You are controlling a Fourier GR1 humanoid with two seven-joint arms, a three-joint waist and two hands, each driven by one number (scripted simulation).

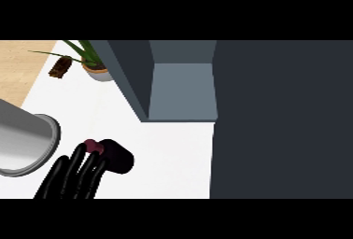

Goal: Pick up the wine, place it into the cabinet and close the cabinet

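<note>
Dark and purplish, the wine bottle (114,156) shows its body to the right of the left hand (72,177), whose fingers are stretched out beside it low over the white bench (172,158), left of the open cabinet (180,88). The right hand is out of view. The bottle could clip the cabinet's side wall on the way in.
</note>
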